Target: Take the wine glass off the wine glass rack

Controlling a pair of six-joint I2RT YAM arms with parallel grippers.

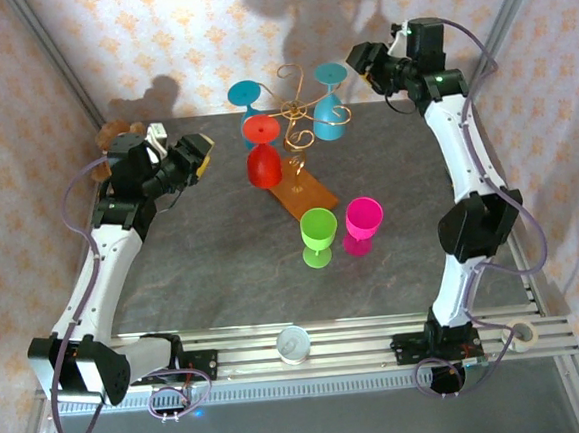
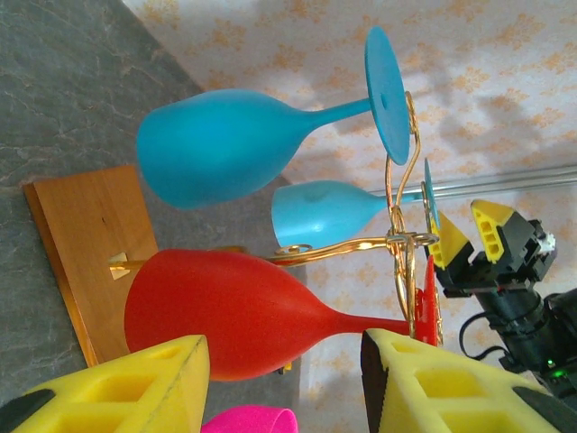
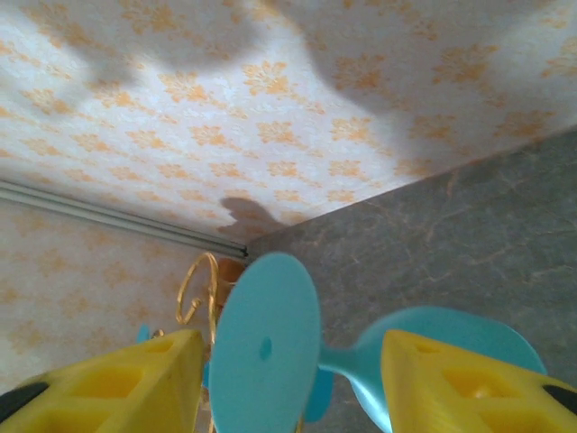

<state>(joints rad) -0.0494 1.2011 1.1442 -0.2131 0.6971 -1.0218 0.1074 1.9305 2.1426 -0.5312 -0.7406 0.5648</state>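
**Right gripper** [image 3: 290,361]: jaws parted about halfway. Its yellow fingers [image 3: 117,383] are still just short of the foot of the right blue wine glass [image 3: 266,347], with nothing gripped. It sits high at the back right of the table [image 1: 224,272], just beside the rack.

**Left gripper** [image 2: 284,370]: jaws parted about halfway, holding nothing. It points at the red wine glass [image 2: 234,311], and the top view shows it well apart from that glass, on the left side of the table.

**Wine glass rack** [image 1: 291,106]: 1. Gold wire with curled arms on a central stem, standing on a flat brown wooden base [image 1: 308,193] at the middle back of the table. It bears 3 glasses, each hung by its foot with the bowl downward:
- right blue wine glass, 1, on the arm nearest the right gripper
- left blue wine glass [image 1: 245,94], 1, on the back left arm
- red wine glass, 1, on the front left arm, with its bowl hanging over the left end of the base

**Glasses standing on the table**: 2, both upright and just in front of the base, side by side and near each other:
- green wine glass [image 1: 318,234], 1
- pink wine glass [image 1: 362,221], 1

**Count**: 5 wine glasses in all, namely 2 blue, 1 red, 1 green and 1 pink. Three are on the rack and 2 are off it.
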